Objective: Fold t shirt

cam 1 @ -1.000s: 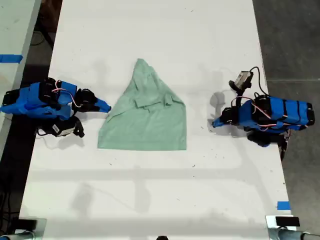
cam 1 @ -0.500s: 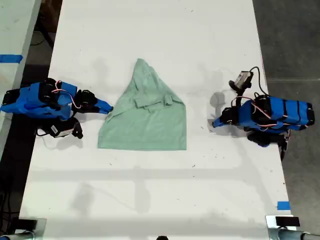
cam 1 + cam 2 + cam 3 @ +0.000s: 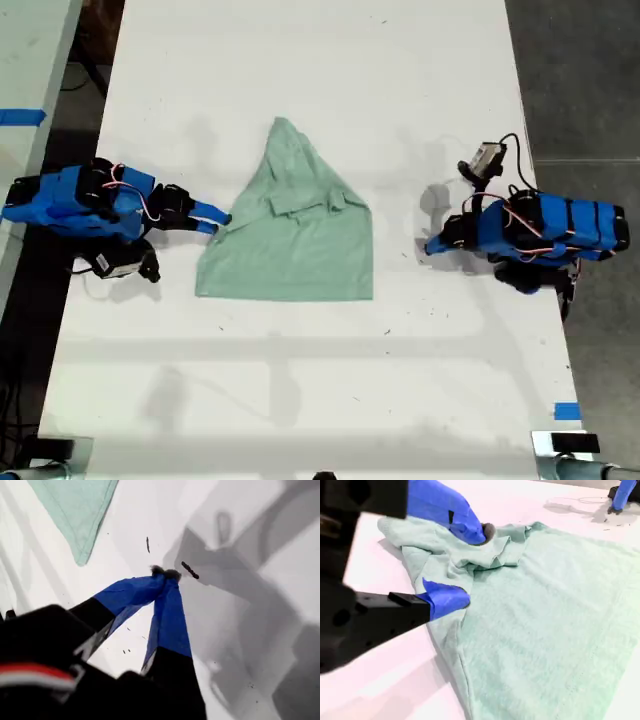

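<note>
1. The t shirt (image 3: 296,232) lay partly folded mid-table (image 3: 320,400), soft and limp; the layered edge beside my second gripper (image 3: 470,562) looked the best hold.
2. My second gripper stood wide at that edge, seemingly gripping nothing.
3. My first gripper (image 3: 165,572) was closed, empty, well apart.
4. Nothing obstructed.

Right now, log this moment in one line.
my first pincer: shut, off cloth | my second pincer: open at t shirt edge
</note>
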{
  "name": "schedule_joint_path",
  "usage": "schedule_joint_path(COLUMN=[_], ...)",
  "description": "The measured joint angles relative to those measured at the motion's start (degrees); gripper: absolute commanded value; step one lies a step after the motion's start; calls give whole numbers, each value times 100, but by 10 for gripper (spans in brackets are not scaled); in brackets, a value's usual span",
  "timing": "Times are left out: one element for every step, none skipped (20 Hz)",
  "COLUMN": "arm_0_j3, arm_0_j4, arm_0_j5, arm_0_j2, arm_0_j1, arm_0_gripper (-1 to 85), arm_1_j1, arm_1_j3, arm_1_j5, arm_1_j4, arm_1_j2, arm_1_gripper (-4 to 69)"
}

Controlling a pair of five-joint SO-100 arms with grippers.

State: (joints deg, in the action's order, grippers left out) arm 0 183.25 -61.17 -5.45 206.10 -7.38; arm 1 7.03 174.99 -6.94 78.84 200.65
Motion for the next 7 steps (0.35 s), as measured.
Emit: schedule_joint_path(arm_0_j3=[0, 0, 0, 0, 0, 0, 0], arm_0_j4=[0, 0, 0, 0, 0, 0, 0], arm_0_j5=[0, 0, 0, 0, 0, 0, 0], arm_0_j2=[0, 0, 0, 0, 0, 0, 0], arm_0_j1=[18, 26, 26, 26, 26, 26, 26], arm_0_gripper=[165, 165, 165, 165, 165, 165, 165], arm_1_j1=[0, 0, 0, 0, 0, 0, 0], arm_1_j3=[0, 0, 0, 0, 0, 0, 0], arm_1_j5=[0, 0, 0, 0, 0, 0, 0], arm_1_j4=[0, 0, 0, 0, 0, 0, 0], arm_1_j2=[0, 0, 0, 0, 0, 0, 0], arm_1_gripper=[-19, -19, -19, -19, -19, -19, -19])
